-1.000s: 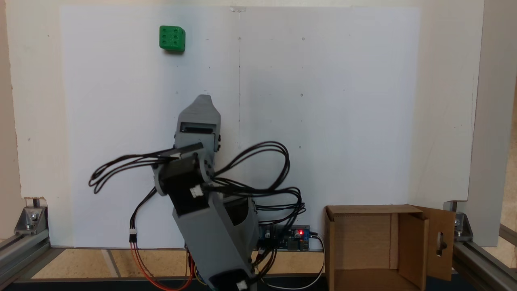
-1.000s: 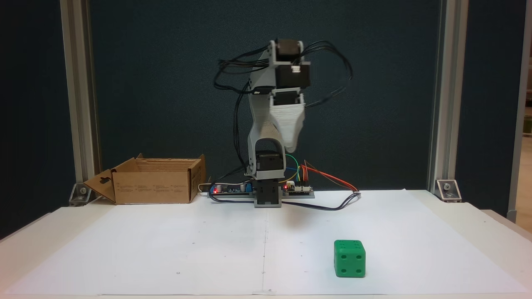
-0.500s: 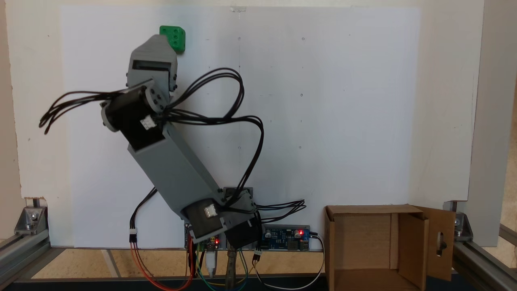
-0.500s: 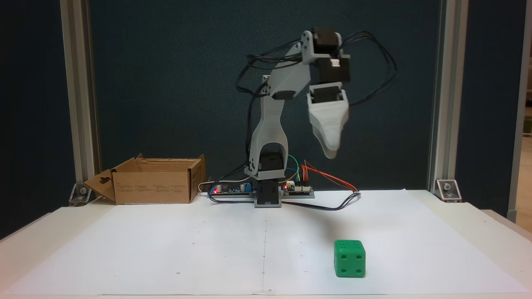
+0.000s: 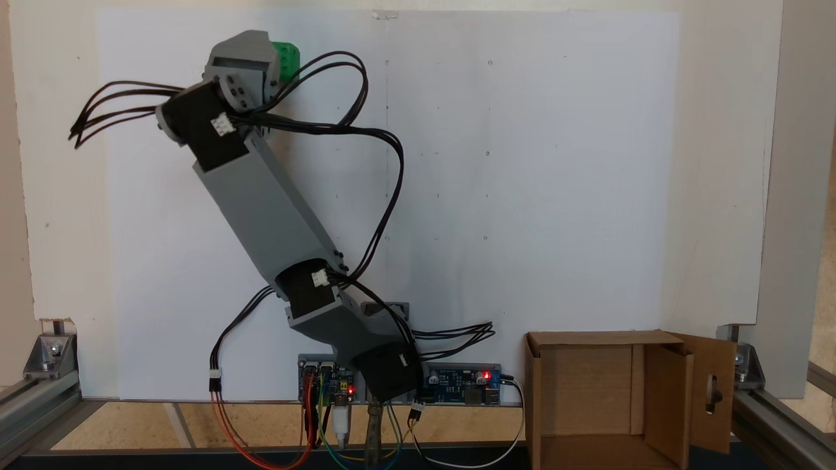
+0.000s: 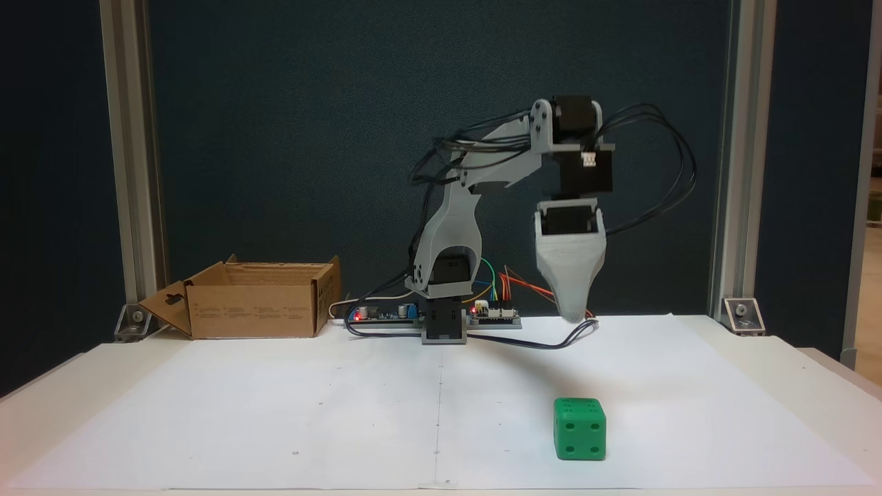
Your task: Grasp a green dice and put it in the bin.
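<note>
Hovering above the worktop (image 6: 207, 413), the tool (image 6: 573, 313) is pointing straight down w/ its tip tapering to one visible point, so I can't tell how far it's open; nothing is hanging from it. The green dice (image 6: 579, 428) is sitting on the white paper, lower right of the front-facing fixed view, clear of the tool and w/ visible air between them. In the fixed view from above, the dice (image 5: 288, 57) is peeking out at upper left, partly covered by the tool housing, but the tool is still short of it. To do the reach well: probably move out over the dice, descend vertically, spread the jaws wider than the cube before arriving, straddle two flat faces, then close. The bin (image 6: 255, 300) is waiting at left beside the arm base, well apart from the dice.
</note>
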Controlling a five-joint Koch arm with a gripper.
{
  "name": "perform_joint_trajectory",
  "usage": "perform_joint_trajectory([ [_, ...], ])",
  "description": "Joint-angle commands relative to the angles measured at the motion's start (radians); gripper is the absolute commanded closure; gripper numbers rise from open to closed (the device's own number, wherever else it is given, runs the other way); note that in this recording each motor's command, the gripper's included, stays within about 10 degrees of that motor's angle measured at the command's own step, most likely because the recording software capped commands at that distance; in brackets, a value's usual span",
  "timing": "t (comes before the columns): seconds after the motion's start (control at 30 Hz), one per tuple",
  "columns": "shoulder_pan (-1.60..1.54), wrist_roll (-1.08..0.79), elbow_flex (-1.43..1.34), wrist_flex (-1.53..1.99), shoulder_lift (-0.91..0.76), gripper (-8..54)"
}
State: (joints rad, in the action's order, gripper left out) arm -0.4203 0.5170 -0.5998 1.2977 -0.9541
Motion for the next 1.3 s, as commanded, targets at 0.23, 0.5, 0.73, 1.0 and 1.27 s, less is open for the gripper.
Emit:
perform_joint_trajectory([
  [0.23,0.048,0.089,0.089,0.028,0.015,2.2],
  [0.5,0.052,0.089,0.089,-0.009,0.069,2.1],
  [0.73,0.018,0.091,0.089,-0.074,0.084,2.3],
  [1.0,0.006,0.091,0.089,-0.117,0.129,2.4],
  [1.27,0.026,0.091,0.089,-0.118,0.161,2.3],
])
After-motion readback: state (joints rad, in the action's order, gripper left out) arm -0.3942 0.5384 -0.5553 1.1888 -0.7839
